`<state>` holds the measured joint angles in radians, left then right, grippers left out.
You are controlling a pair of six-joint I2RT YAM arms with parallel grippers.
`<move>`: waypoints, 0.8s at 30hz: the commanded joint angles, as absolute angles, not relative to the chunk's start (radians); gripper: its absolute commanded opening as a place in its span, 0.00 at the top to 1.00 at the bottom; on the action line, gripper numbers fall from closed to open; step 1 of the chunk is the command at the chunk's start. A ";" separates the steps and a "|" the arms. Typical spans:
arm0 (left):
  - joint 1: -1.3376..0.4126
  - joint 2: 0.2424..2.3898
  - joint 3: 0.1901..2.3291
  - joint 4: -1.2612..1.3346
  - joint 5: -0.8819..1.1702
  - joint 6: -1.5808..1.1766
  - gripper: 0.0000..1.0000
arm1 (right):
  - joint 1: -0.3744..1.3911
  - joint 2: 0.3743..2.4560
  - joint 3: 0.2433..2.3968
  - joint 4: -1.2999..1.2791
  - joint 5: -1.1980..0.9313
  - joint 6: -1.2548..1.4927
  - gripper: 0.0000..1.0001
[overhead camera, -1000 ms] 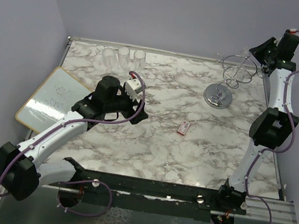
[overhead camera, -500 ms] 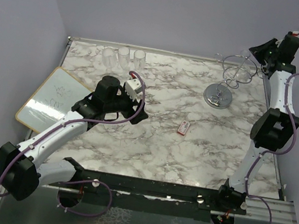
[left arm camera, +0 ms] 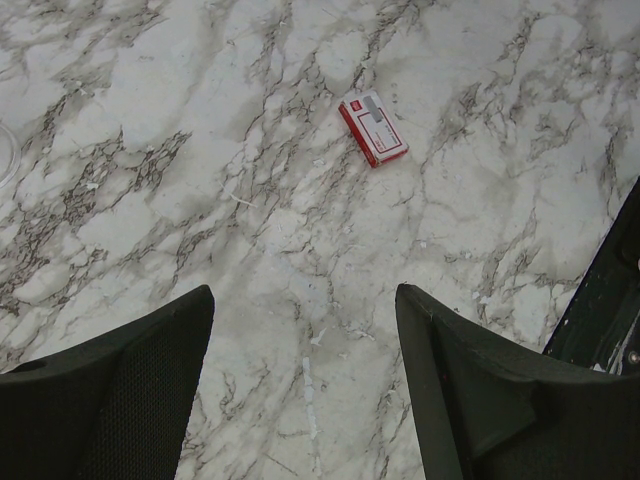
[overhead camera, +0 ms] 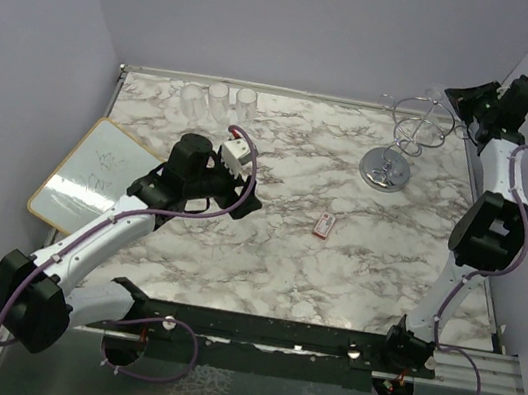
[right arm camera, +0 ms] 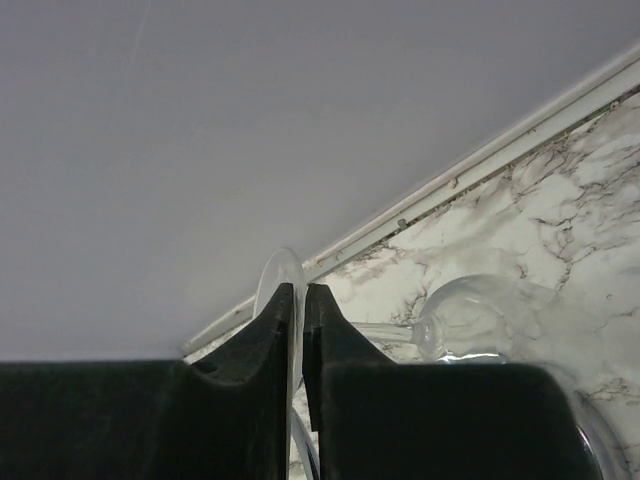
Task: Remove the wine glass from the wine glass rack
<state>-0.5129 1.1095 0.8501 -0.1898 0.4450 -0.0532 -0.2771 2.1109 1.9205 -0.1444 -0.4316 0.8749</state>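
Note:
The wine glass rack (overhead camera: pixel 387 167) stands at the back right, with a round shiny base, a central post and a wire ring (overhead camera: pixel 418 117) on top. My right gripper (overhead camera: pixel 460 97) is high at the ring's right side. In the right wrist view it (right arm camera: pixel 299 290) is shut on the thin round foot of the clear wine glass (right arm camera: pixel 274 278). The stem runs right to the bowl (right arm camera: pixel 480 315). The glass hangs upside down. My left gripper (overhead camera: pixel 244 197) hangs open and empty over the marble, its jaws wide apart in the left wrist view (left arm camera: pixel 303 292).
A small red and white box (overhead camera: pixel 323 226) lies mid-table and also shows in the left wrist view (left arm camera: pixel 372 128). Three clear cups (overhead camera: pixel 218 99) stand at the back left. A whiteboard (overhead camera: pixel 95 174) lies at the left edge. The back wall and the right wall are close to the right arm.
My right gripper has turned nearly in place beside the rack's ring, still shut on the glass's foot. The left arm has not moved.

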 commanded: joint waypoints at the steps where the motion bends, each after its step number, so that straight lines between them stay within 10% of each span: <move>1: -0.520 1.115 0.845 -0.164 0.463 -0.047 0.25 | -0.286 2.063 1.905 -0.039 -0.470 0.939 0.99; 24: -0.521 1.112 0.844 -0.164 0.464 -0.046 0.25 | -0.287 2.112 1.874 0.131 -0.508 1.139 0.99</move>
